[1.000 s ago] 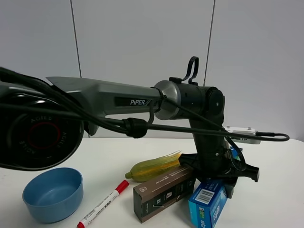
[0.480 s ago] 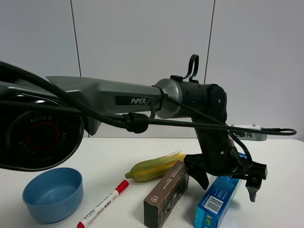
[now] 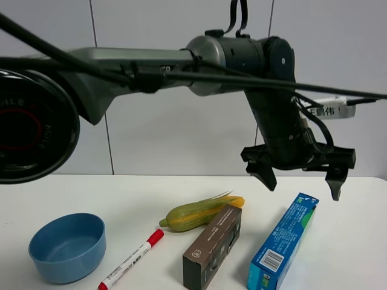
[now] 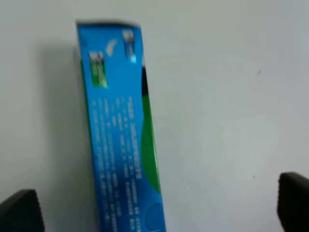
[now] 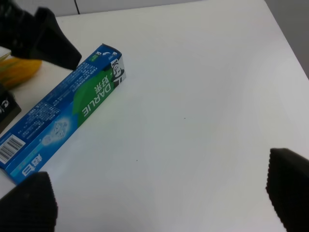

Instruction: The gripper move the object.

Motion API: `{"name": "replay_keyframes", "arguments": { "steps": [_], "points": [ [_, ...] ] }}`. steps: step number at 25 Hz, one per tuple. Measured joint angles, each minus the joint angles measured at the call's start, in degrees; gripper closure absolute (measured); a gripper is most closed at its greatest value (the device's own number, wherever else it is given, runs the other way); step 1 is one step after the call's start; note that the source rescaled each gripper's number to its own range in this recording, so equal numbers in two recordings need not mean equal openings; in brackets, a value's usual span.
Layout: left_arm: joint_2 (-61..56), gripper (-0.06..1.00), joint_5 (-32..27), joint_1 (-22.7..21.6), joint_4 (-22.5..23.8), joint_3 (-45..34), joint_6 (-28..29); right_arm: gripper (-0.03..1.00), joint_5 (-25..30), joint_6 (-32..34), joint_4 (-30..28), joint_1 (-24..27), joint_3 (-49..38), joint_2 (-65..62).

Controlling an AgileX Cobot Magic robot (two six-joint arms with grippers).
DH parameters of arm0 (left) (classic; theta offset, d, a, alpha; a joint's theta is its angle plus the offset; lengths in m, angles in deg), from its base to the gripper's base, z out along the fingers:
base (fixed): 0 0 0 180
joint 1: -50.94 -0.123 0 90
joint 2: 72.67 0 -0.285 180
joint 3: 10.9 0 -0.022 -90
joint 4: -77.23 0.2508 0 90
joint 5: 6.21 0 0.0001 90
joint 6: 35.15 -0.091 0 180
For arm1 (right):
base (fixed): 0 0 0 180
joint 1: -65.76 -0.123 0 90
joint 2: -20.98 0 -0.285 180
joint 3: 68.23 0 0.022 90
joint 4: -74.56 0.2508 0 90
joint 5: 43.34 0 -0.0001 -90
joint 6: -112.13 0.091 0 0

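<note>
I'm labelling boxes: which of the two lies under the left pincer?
The blue toothpaste carton, right of the brown box; the open left pincer hovers above it.

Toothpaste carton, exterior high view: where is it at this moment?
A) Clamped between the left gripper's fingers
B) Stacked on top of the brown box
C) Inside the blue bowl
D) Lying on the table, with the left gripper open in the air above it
D: the toothpaste carton lies flat on the table, while the left gripper hangs above it with its jaws spread wide and nothing between them.
</note>
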Motion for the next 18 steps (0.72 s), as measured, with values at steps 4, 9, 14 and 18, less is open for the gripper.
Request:
{"name": "replay_keyframes", "arguments": {
  "steps": [4,9,14,18],
  "points": [
    [-0.25,-0.05,-5.53,-0.66,4.94,6.11,-0.53,-0.03,0.0,0.0,0.0,0.0,0.0,0.0],
    [-1.03,-0.05,-10.32,-5.93,8.91,9.7,-4.09,-0.03,0.0,0.0,0.0,0.0,0.0,0.0],
    [-1.54,-0.05,-10.88,-12.83,10.89,9.85,-8.05,-0.03,0.0,0.0,0.0,0.0,0.0,0.0],
    [-3.02,-0.05,-10.95,-18.31,10.89,9.85,-9.93,-0.03,0.0,0.0,0.0,0.0,0.0,0.0]
  ]
}}
